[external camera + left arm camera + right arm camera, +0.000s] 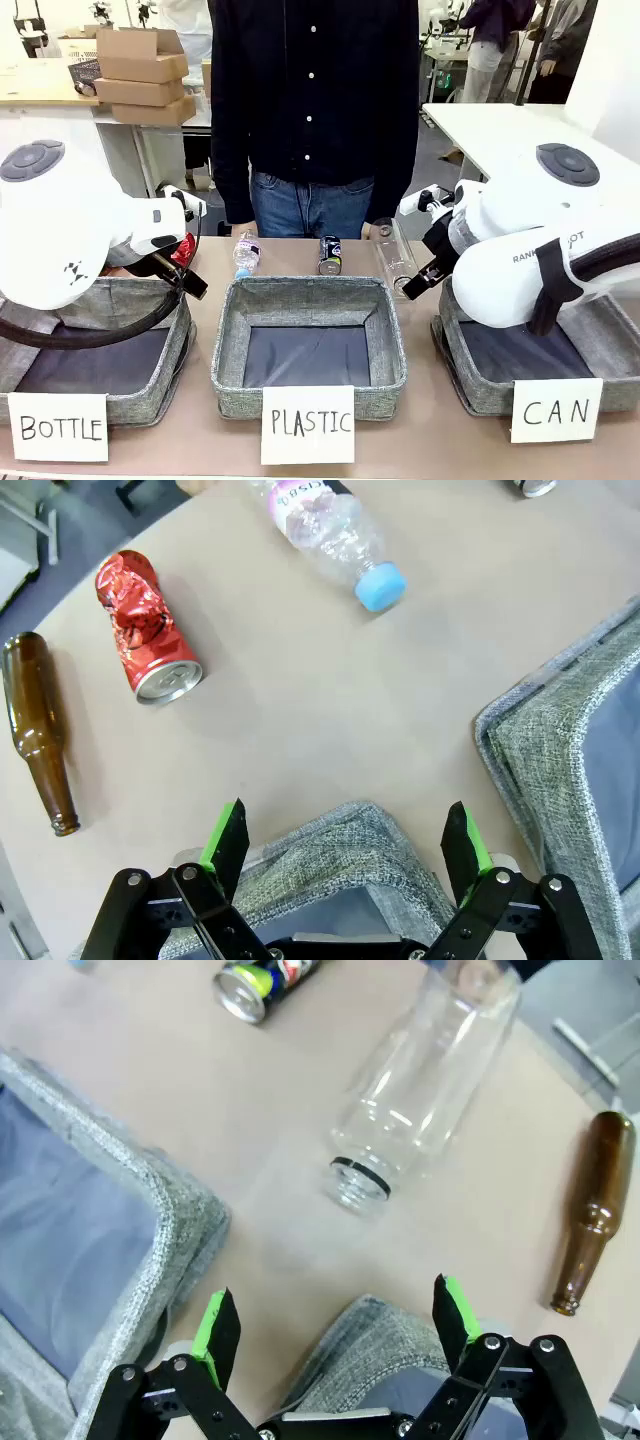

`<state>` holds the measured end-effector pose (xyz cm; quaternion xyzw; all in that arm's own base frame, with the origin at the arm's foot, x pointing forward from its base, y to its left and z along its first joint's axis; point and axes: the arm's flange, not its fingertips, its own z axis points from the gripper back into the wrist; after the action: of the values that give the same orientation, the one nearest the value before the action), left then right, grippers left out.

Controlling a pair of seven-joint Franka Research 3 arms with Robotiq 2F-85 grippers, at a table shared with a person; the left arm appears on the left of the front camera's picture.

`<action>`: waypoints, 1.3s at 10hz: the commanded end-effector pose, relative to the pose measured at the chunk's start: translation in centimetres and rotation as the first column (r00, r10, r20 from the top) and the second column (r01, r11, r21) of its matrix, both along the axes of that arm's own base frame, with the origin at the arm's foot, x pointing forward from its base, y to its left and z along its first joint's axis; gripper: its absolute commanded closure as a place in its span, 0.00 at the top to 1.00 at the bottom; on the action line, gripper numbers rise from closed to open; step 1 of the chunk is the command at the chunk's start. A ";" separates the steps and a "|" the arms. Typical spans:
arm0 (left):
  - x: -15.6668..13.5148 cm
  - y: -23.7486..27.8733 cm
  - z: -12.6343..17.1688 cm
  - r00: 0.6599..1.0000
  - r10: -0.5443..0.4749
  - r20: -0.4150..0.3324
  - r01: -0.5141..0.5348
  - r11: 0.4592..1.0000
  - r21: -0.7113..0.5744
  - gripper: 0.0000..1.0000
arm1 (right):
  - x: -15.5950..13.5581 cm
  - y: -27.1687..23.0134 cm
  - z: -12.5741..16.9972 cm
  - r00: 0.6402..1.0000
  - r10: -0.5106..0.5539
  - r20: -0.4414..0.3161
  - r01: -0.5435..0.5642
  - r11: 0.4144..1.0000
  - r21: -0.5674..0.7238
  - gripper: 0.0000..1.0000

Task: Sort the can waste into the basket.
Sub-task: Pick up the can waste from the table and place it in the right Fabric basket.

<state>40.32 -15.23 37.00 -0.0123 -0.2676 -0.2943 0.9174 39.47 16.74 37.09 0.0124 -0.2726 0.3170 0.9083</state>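
A dented red can (147,627) lies on its side on the table, beyond my left gripper (345,840), which hangs open and empty over a corner of the BOTTLE basket (350,855). The black can (262,980) lies at the far side of the table, ahead and to the left of my right gripper (335,1325). That gripper is open and empty over a corner of the grey basket (455,375) carded "CAN" at the right. In the front view the black can (330,255) sits behind the middle basket, and the red can (183,248) peeks out behind my left arm.
The PLASTIC basket (225,345) stands in the middle. A crushed plastic bottle (335,535), a clear bottle (425,1090) and brown glass bottles (38,730) (588,1210) lie on the table. A person (315,100) stands at the far edge.
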 end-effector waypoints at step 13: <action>-3.2 0.8 8.0 0.994 -0.081 0.078 0.087 0.994 -0.073 1.00 | -1.4 -2.5 7.6 0.996 -0.089 0.013 0.088 0.994 0.063 1.00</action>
<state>39.72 -15.84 40.52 -0.0216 -0.2970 -0.3021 0.9055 39.46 15.74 39.98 0.0164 -0.2832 0.2959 0.9121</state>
